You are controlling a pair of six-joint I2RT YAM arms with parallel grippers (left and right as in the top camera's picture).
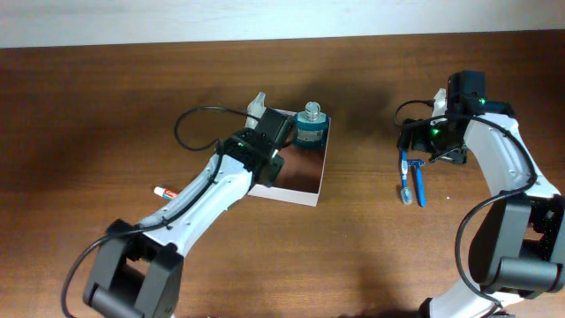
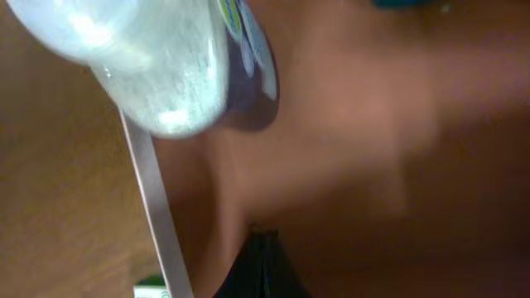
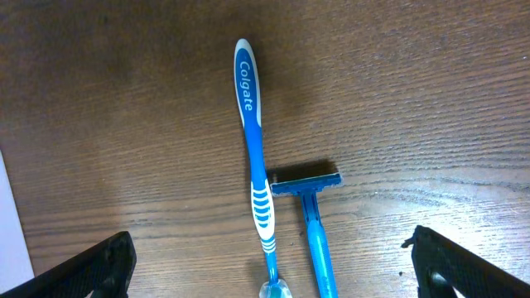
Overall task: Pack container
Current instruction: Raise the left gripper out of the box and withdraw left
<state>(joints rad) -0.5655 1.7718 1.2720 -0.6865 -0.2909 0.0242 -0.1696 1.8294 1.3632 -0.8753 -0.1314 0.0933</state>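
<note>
Overhead, shows the container [image 1: 300, 177] mid-table, teal mouthwash bottle [image 1: 310, 124] upright in its far corner, left gripper [image 1: 275, 146] above its left side. Left wrist: catches a clear bottle [image 2: 166, 66] beside the white wall; jaws pressed together. Right wrist: finds the right gripper [image 3: 269, 240] spread wide over toothbrush [image 3: 252, 141] and razor [image 3: 306, 186].

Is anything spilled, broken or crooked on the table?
Nothing looks spilled or broken. The container sits a bit crooked, and a small red-and-white tube lies close to its left, away from the toothbrush and razor.
</note>
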